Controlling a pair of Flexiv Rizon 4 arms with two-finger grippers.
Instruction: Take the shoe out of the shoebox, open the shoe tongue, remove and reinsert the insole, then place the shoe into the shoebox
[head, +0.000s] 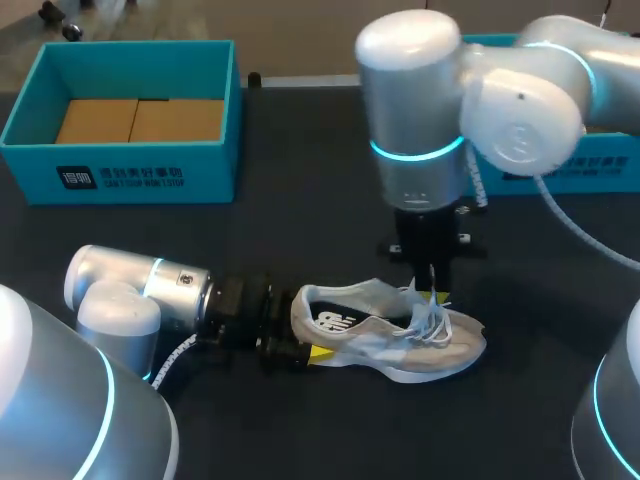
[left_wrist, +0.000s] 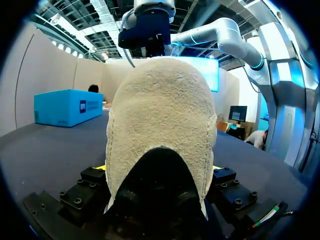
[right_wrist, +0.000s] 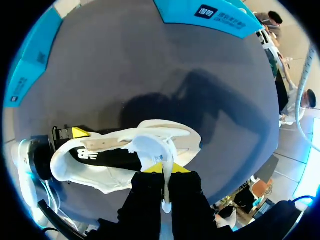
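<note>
Shoe (head: 390, 340) lies on its sole on the table (head: 300, 230), near the front edge around the middle, heel to the left and toe to the right, out of the box. Left arm lies low along the table from the front left corner. The left gripper (head: 303, 328) is open around the heel, one yellow finger on each side; in the left wrist view the heel fills the gap between the fingers. Right arm comes in from the far right and points straight down over the shoe's laced part. The right gripper (head: 432, 292) has its fingers pressed together, pinching the white tongue (right_wrist: 150, 149), which is pulled up off the shoe. Black insole (head: 335, 322) with a white mark shows in the shoe opening. Blue shoebox (head: 140, 175) sits at the far left corner, open, brown card inside, well apart from the shoe. Second blue box (head: 590, 170) is at the far right edge, partly behind the right arm.
</note>
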